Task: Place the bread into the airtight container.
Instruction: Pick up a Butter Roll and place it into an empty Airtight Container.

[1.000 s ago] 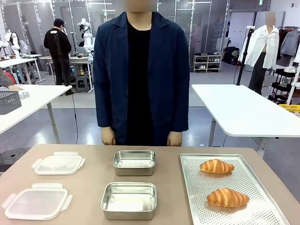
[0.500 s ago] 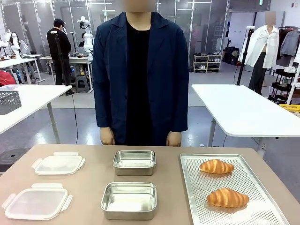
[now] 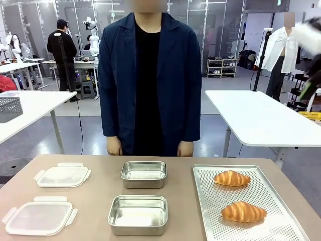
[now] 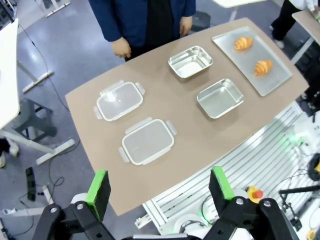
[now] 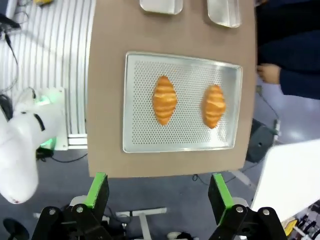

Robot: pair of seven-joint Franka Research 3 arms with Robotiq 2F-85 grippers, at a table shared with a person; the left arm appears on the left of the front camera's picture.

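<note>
- The left claw [image 4: 159, 185] hangs high over the bench [image 3: 95, 201]. Its two green-padded fingers are spread wide, with nothing between them.
- The right claw [image 5: 157, 192] is also wide open and has hold of nothing. It hangs high above the perforated tray [image 3: 210, 216], and both breads lie beyond its fingertips, toward 12 o'clock in the right wrist view.
- In the front view a blurred white smear of the right arm [image 3: 312, 37] shows at about 2 o'clock, well above the bench.
- The bread is two croissants lying on the tray at the 3 o'clock side of the bench. The near croissant [image 3: 243, 211] and the far croissant [image 3: 231, 178] lie apart, neither touching the other.
- Neither croissant is in a container.
- Two open steel containers sit in the middle of the bench. The near steel container [image 3: 138, 230] is toward 6 o'clock and the far steel container [image 3: 144, 184] toward 12 o'clock, and both are empty.
- Two clear clip-on lids lie flat at the 9 o'clock side. The near lid [image 3: 39, 218] is beside the near steel container and the far lid [image 3: 62, 176] beside the far one, each well apart from its container.
- A person in a dark jacket stands at the 12 o'clock edge, with one hand [image 3: 115, 145] and the other hand [image 3: 186, 148] hanging down behind the bench edge.
</note>
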